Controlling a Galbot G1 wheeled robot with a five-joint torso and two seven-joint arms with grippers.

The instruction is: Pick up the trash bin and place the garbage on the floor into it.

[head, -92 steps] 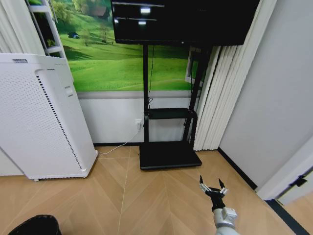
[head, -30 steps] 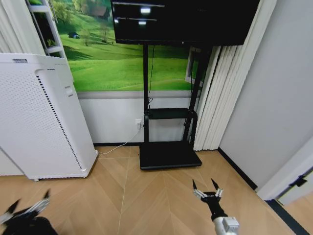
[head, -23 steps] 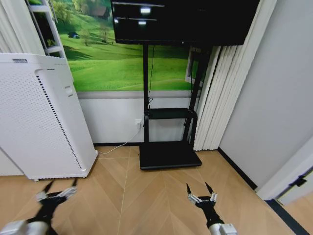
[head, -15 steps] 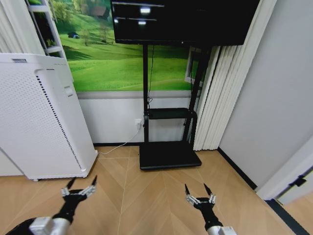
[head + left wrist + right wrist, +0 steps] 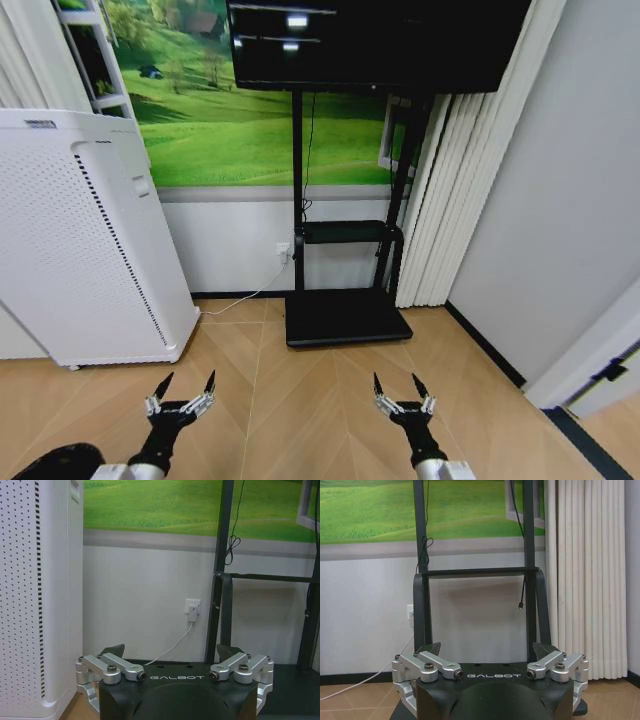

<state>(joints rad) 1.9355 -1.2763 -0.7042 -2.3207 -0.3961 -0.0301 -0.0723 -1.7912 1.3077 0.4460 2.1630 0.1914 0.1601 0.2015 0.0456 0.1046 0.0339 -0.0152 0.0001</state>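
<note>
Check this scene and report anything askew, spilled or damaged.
Nothing stands out. The white perforated appliance stands upright on the floor, the screen stand sits square against the wall, and the appliance's cable runs to the wall socket. Left gripper and right gripper hover open and empty above bare parquet.

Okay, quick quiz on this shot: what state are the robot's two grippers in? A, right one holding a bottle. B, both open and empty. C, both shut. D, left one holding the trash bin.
B: the left gripper and the right gripper both hover over the floor with fingers spread and nothing between them.
</note>
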